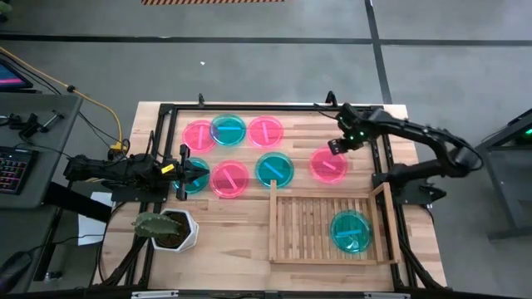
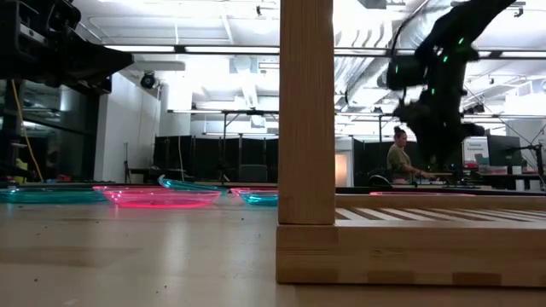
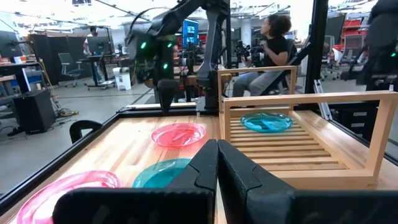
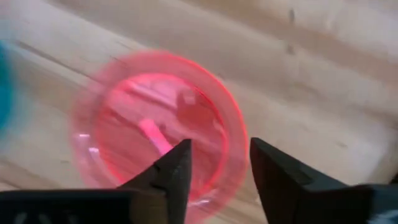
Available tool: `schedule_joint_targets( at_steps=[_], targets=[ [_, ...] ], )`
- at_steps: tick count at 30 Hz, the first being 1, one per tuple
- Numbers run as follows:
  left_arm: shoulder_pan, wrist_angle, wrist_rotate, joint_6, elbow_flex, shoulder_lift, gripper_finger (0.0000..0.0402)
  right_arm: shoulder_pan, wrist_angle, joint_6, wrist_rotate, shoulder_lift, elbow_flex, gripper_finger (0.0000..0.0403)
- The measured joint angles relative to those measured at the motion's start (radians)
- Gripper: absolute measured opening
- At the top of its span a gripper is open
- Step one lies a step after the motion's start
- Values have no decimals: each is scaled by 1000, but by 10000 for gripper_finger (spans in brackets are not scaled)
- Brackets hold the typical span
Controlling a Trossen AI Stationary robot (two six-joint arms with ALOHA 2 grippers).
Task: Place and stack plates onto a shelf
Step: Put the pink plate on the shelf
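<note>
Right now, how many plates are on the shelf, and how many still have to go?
Done: one teal plate lies on the wooden shelf. In hand: the right end effector, fingers open, hovers over the pink plate beside the shelf, not gripping it yet. Left: that plate and six more on the table, three pink and three teal. The left end effector waits, shut, at the table's left side.

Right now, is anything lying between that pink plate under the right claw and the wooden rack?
No. In the high view, only bare table separates the pink plate from the shelf.
</note>
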Motion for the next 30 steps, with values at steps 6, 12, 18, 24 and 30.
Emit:
schedule_joint_targets(
  at_steps=[6,12,18,24,30],
  targets=[
    [0,0,0,0,0,0,0,-69,-49,-49,-56,122,0,174],
    [0,0,0,0,0,0,0,-72,-15,-35,-115,148,-76,174],
    [0,0,0,0,0,0,0,-72,83,24,-186,134,-167,174],
    [0,0,0,0,0,0,0,-72,136,55,-201,134,-181,161],
    [0,0,0,0,0,0,0,-72,208,102,-206,136,-181,106]
  ],
)
